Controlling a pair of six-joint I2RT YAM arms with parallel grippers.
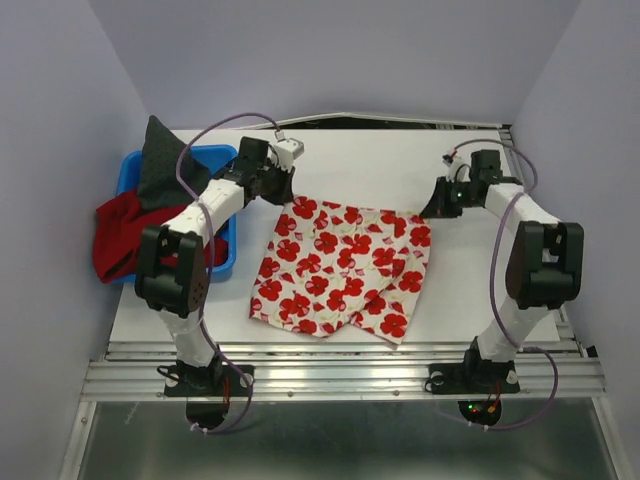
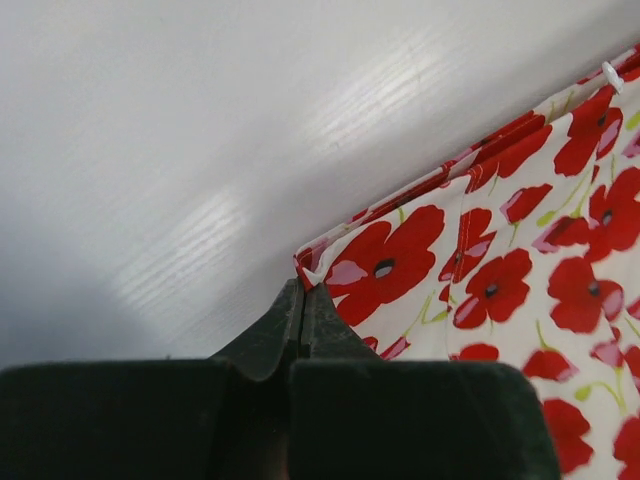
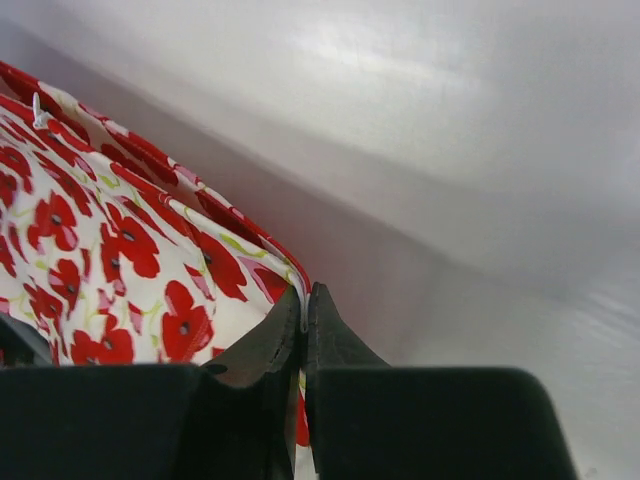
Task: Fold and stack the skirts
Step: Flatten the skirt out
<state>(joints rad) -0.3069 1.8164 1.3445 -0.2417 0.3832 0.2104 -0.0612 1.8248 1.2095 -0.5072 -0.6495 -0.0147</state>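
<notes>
The white skirt with red flower print (image 1: 340,265) lies spread on the white table (image 1: 380,165). My left gripper (image 1: 288,202) is shut on its far left corner; in the left wrist view the jaws (image 2: 303,288) pinch the corner of the skirt (image 2: 480,270). My right gripper (image 1: 433,212) is shut on the far right corner; in the right wrist view the skirt's edge (image 3: 120,240) runs between the closed tips (image 3: 305,293). The deep-red skirt (image 1: 118,235) hangs over the blue bin's left side. The dark grey skirt (image 1: 163,165) lies on top at the bin's back.
The blue plastic bin (image 1: 226,258) stands at the table's left edge, beside the left arm. The table's near edge meets a metal rail (image 1: 340,375) where both arm bases are bolted. Pale walls close in the back and sides.
</notes>
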